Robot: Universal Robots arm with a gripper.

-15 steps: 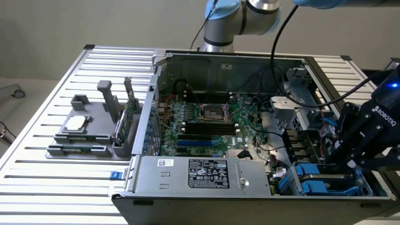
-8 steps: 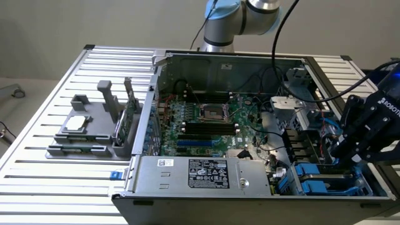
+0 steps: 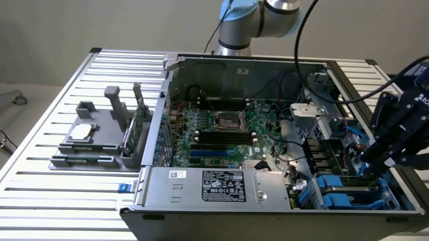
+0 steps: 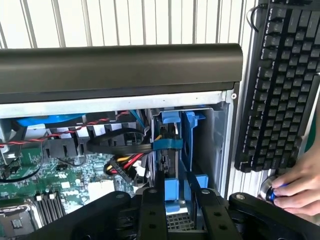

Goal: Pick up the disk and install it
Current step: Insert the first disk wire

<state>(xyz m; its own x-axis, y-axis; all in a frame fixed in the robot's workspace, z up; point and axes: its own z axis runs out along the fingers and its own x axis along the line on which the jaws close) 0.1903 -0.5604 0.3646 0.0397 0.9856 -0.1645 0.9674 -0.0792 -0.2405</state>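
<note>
— Black gripper fingers (image 4: 151, 212) sit closest to the wrist camera, two dark bars pointing into the open grey metal computer case (image 3: 201, 60).

— What is between them?

— A flat grey disk in a blue plastic frame (image 4: 169, 165). It stands on its thin edge, down in the drive slot at the case's front corner. The black gripper (image 3: 385, 159) has its jaws set narrow, one finger on each side of the disk. They are not pressed on it, so I would say it does not hold the disk.

— Where is that from the other camera?

— At the exterior view's right, near the front edge of the case. More blue plastic drive frames (image 3: 335, 188) sit just beside it.

— What else is in the case?

— A green circuit board (image 3: 221, 125) lies flat on the case floor, with a square silver chip socket (image 3: 226, 119) in the middle. A silver box with a black and white label (image 3: 221, 187) runs along the front edge. Red, yellow and black wires (image 4: 125, 162) bunch near the disk.

— And outside?

— A grey plastic stand (image 3: 97, 138) rests on the ribbed metal table (image 3: 40, 150), next to the case at the exterior view's left. A black keyboard (image 4: 280, 90) lies beside the case at the wrist view's right, and a person's hand (image 4: 295, 187) touches a round blue knob (image 4: 272, 192) by its end.
</note>
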